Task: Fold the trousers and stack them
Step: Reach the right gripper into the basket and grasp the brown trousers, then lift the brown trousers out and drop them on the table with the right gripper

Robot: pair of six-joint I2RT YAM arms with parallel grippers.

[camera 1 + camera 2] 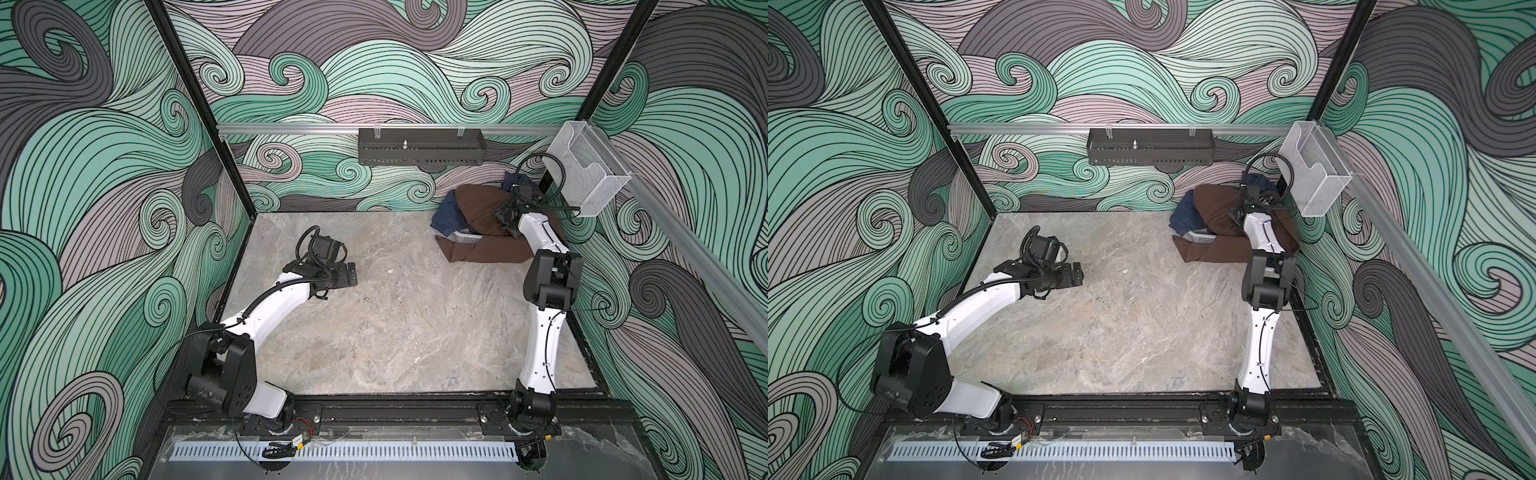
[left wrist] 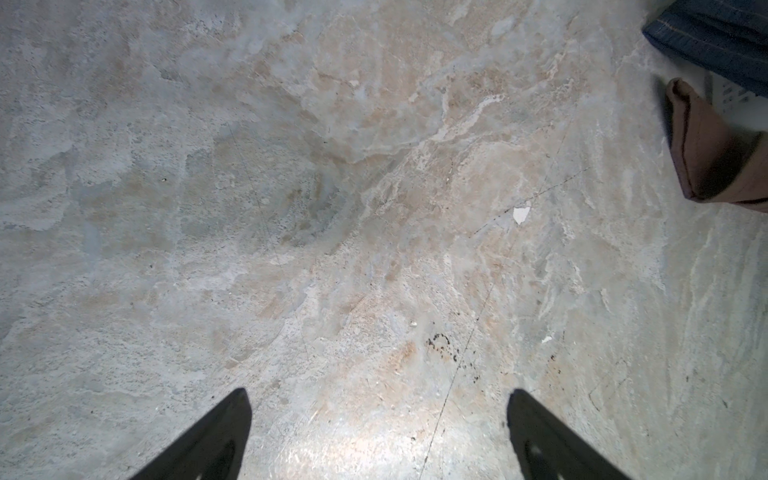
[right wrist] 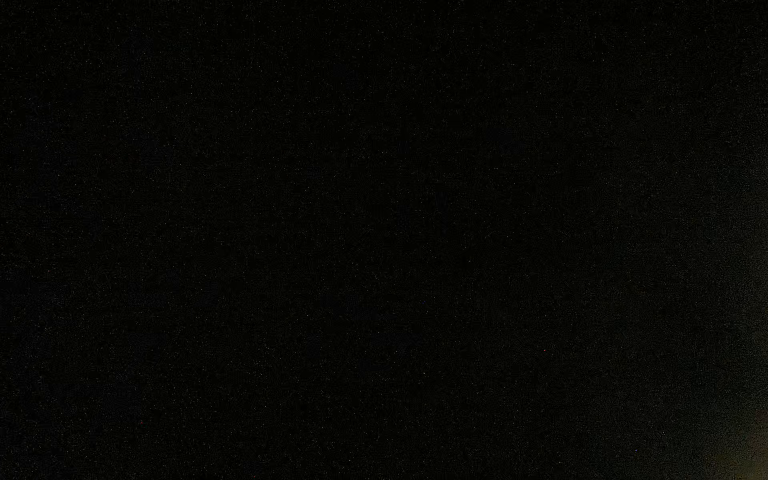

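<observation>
Trousers (image 1: 478,208) are heaped over the white basket (image 1: 465,239) in the far right corner, denim (image 1: 449,212) beside them. Right gripper (image 1: 508,214) is nosed into the brown pile, wrist view black, so can't tell jaw state. Left gripper (image 2: 378,399) is spread wide over the table (image 1: 395,324), well apart.

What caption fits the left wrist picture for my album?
Open left gripper over marble table, brown trousers peeking in beside blue denim.
</observation>
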